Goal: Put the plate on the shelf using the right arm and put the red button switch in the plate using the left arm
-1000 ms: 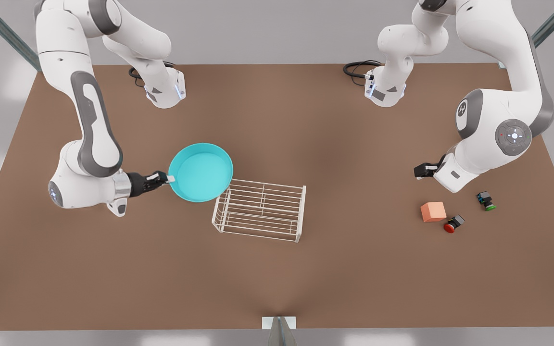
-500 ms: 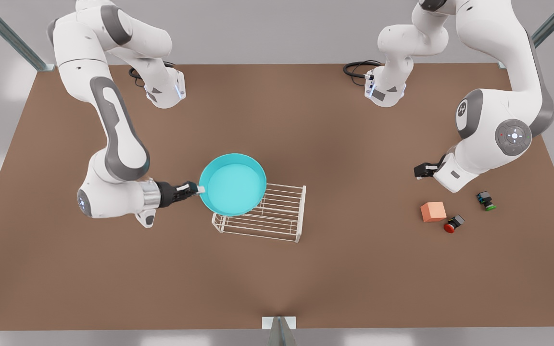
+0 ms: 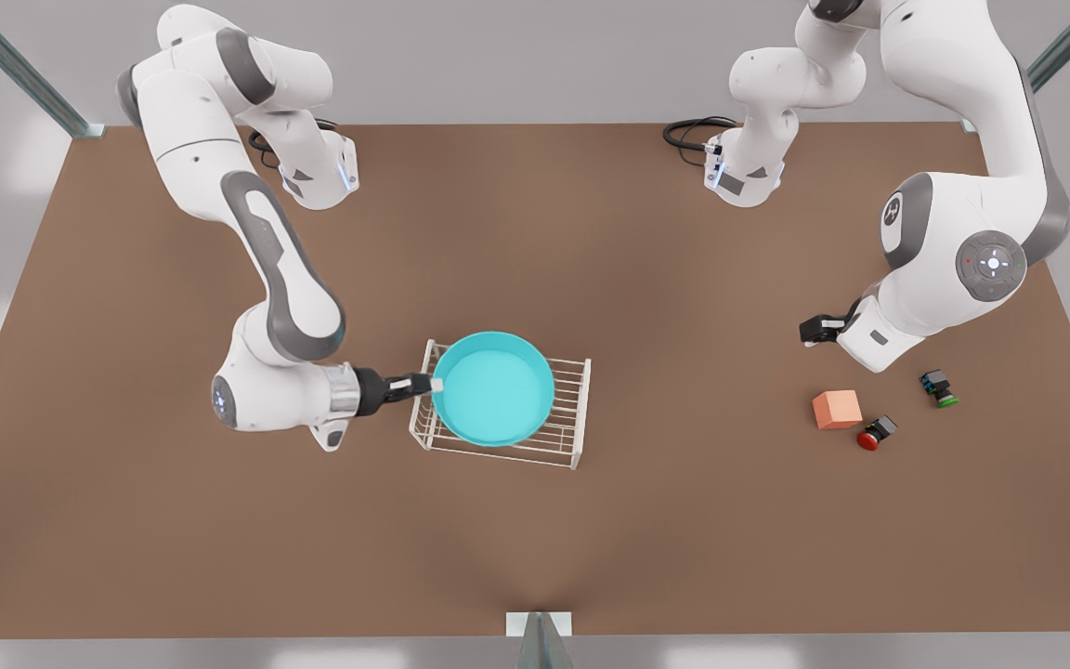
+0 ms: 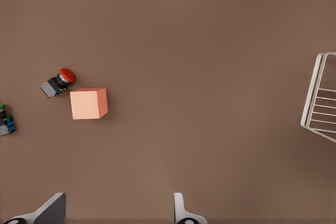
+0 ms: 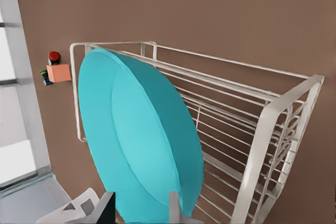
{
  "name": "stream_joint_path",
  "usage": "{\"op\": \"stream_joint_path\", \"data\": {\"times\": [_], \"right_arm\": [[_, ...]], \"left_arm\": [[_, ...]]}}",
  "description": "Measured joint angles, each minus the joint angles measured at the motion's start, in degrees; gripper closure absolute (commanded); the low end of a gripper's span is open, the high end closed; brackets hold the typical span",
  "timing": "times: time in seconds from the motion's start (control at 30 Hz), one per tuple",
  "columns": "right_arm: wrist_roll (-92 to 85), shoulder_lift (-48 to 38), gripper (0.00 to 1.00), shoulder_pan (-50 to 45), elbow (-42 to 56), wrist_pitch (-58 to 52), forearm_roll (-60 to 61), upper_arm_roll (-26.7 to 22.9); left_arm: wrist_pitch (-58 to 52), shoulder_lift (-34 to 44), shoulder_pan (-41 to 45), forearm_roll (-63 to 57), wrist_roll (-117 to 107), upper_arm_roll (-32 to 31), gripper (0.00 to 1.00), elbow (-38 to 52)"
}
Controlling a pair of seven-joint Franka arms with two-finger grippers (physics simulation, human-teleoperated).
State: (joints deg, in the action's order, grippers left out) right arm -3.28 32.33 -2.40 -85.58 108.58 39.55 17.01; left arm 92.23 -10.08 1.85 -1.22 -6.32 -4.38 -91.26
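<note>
On the front view's left, we see the right tool [image 3: 431, 382] clenched on the rim of the plate [image 3: 494, 388], gripping it at the edge nearest the arm; over the last second the plate has travelled from beside the shelf [image 3: 572, 409] to directly over its top tier, and it now covers most of the bars. From the right wrist view we cannot tell whether the plate [image 5: 142, 140] already rests on the shelf [image 5: 273, 114] or hangs just above it, so we judge the first placement nearly done but not released; the next call is to settle it flat and let go without dragging it off the rack.

Moving right, the counter [image 3: 684, 520] is bare between the shelf and the small things; the salmon cube [image 3: 837, 409] sits just beside the red button switch [image 3: 875, 433], with the green-capped switch [image 3: 939, 388] a little beyond.

Above these the left tool [image 3: 811, 330] waits, unmoved since a second ago; its fingers [image 4: 184, 211] stand spread and grasp nothing; the red button switch [image 4: 59, 82] lies untouched, so the second step is not begun.
</note>
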Motion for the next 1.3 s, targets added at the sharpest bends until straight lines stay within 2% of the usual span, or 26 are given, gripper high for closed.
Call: {"op": "stream_joint_path", "data": {"times": [0.1, 0.2, 0.27, 0.37, 0.43, 0.6, 0.77, 0.9, 1.3], "right_arm": [[1.23, -7.25, 0.00, 6.17, 3.52, -3.01, -2.37, -0.30], [1.97, -9.95, 0.00, 10.75, 10.84, -11.24, -17.10, -0.13], [1.69, -10.67, 0.00, 13.41, 5.86, -13.39, -27.18, 0.06], [1.05, -16.86, 0.00, 17.10, -11.96, -9.68, -36.30, -0.02], [0.83, -18.10, 0.00, 19.53, -15.39, -7.47, -39.40, -0.02], [1.41, -17.10, 0.00, 24.34, -15.19, -3.94, -45.44, -0.08], [2.81, -16.27, 0.00, 24.42, -14.43, -2.41, -48.26, -0.12], [3.95, -15.88, 0.00, 24.19, -14.39, -1.89, -48.94, -0.07], [6.53, -15.35, 0.00, 23.97, -14.47, -1.70, -49.33, 0.03]], "left_arm": [[0.00, 0.00, 0.00, -0.06, 0.01, 0.00, 0.00, 0.03], [-0.39, 0.12, 0.05, -0.30, -2.50, 0.26, 0.00, 0.68], [-0.58, 0.24, -0.04, -0.04, -7.54, 0.37, 0.00, 1.15], [-0.42, -2.18, -0.64, 0.74, -18.74, 0.50, 0.00, 0.88], [0.89, -5.97, -3.53, 0.83, -26.97, 0.70, 0.00, 1.06], [8.73, -13.51, -11.33, 0.00, -44.91, 0.87, 0.00, 0.19], [19.14, -16.38, -14.22, -0.91, -59.59, 1.13, 0.00, -6.48], [25.72, -18.70, -15.05, -1.38, -68.86, 3.62, 0.00, -6.62], [38.65, -27.00, -17.21, -5.03, -88.86, 4.56, 0.00, -7.23]]}}
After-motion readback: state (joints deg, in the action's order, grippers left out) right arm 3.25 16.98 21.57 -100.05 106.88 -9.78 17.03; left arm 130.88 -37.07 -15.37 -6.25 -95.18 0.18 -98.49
